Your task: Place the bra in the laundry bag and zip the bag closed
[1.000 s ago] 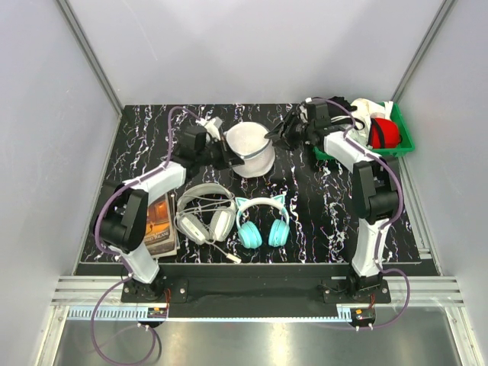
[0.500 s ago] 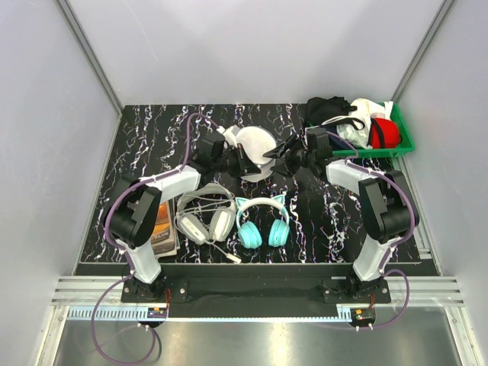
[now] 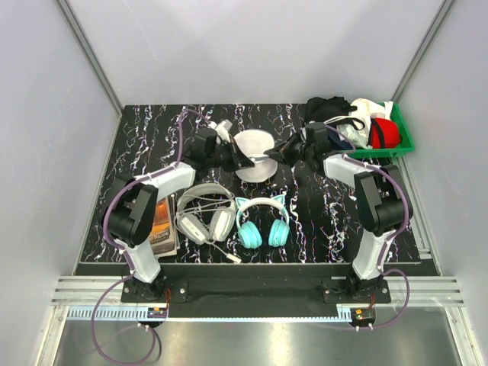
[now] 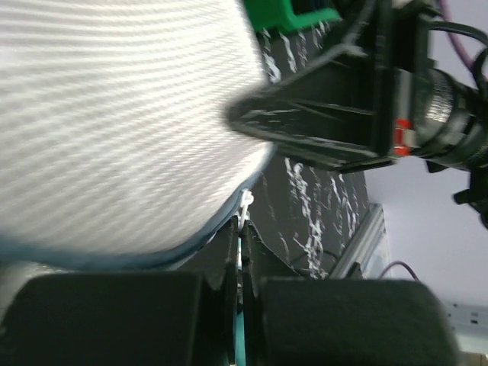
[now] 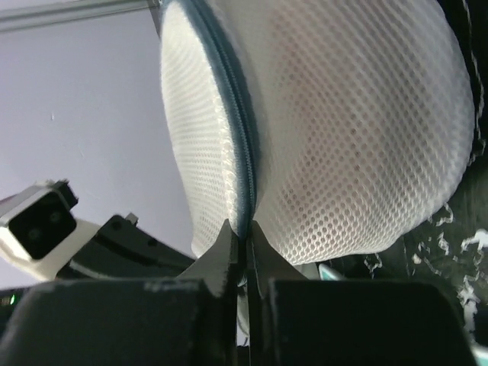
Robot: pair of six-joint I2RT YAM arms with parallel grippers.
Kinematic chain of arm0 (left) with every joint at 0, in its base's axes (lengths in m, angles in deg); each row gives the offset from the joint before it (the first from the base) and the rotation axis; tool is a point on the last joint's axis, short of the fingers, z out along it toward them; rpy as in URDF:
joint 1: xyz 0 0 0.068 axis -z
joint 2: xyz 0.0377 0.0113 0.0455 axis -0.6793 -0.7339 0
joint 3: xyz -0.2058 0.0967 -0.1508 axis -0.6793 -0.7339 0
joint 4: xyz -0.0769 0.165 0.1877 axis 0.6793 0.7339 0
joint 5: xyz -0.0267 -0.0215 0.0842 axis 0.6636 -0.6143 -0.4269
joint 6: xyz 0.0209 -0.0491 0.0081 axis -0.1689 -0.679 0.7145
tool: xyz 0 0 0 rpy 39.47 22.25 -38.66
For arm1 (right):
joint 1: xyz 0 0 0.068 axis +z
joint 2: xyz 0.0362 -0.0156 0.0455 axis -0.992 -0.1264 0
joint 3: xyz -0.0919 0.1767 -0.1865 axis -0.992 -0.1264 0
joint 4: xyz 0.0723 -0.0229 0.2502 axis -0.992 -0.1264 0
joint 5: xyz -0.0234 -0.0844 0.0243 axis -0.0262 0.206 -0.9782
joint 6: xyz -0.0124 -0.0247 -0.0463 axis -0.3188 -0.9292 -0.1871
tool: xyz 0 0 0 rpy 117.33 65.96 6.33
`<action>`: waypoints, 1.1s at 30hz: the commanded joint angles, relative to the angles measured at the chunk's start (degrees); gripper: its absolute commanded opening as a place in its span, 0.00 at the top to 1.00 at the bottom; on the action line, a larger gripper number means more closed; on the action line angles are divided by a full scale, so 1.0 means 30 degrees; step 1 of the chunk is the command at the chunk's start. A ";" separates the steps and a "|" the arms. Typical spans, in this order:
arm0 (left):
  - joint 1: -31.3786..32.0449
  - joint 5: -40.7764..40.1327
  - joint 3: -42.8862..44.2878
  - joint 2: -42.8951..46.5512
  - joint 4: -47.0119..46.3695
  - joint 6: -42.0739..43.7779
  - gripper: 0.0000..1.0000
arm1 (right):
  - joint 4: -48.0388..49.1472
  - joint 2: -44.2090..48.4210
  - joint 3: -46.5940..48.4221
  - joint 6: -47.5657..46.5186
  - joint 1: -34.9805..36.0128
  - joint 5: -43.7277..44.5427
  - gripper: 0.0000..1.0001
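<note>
The laundry bag [image 3: 255, 143] is held between the left gripper [image 4: 241, 229] and right gripper [image 5: 245, 240], both pinched tight on its rim; 1 should hold firm while the other slides the zipper [image 5: 242, 152] slowly.

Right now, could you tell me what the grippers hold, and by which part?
Both hold the bag: the right gripper pinches its zipper rim, the left gripper a small white tab at the rim, perhaps the pull.

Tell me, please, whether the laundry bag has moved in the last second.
Yes: the laundry bag has turned, showing narrower, its left edge nearer the green bin.
</note>
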 commanded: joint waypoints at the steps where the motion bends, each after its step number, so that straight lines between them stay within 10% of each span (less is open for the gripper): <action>1: -0.3021 -0.1759 -0.0208 0.0863 0.1955 0.1551 1.00 | -0.0815 -0.0739 0.2556 -0.3176 -0.1210 -0.0829 1.00; 8: -0.3966 -0.0826 0.0641 0.1041 0.3134 0.2991 1.00 | -0.3598 -0.2906 0.5988 -0.7046 -0.1269 -0.2736 1.00; 14: -0.1712 -0.0180 0.0085 0.0690 0.0383 0.0794 1.00 | -0.4511 -0.1395 0.4971 -0.4943 -0.1211 -0.2561 0.41; 22: -0.0448 -0.0324 0.0438 0.0597 -0.0178 0.0145 1.00 | -0.1616 0.1632 0.0545 -0.2656 0.0048 -0.1358 0.19; 29: -0.0738 -0.3895 -0.1581 0.3645 0.2956 0.3397 0.43 | -0.0966 0.0960 0.0952 -0.2068 0.0488 -0.0628 0.19; 33: -0.2055 -0.4458 -0.1556 0.3943 0.3515 0.4598 0.39 | -0.0556 0.0257 0.1653 -0.1394 0.0781 -0.0275 0.19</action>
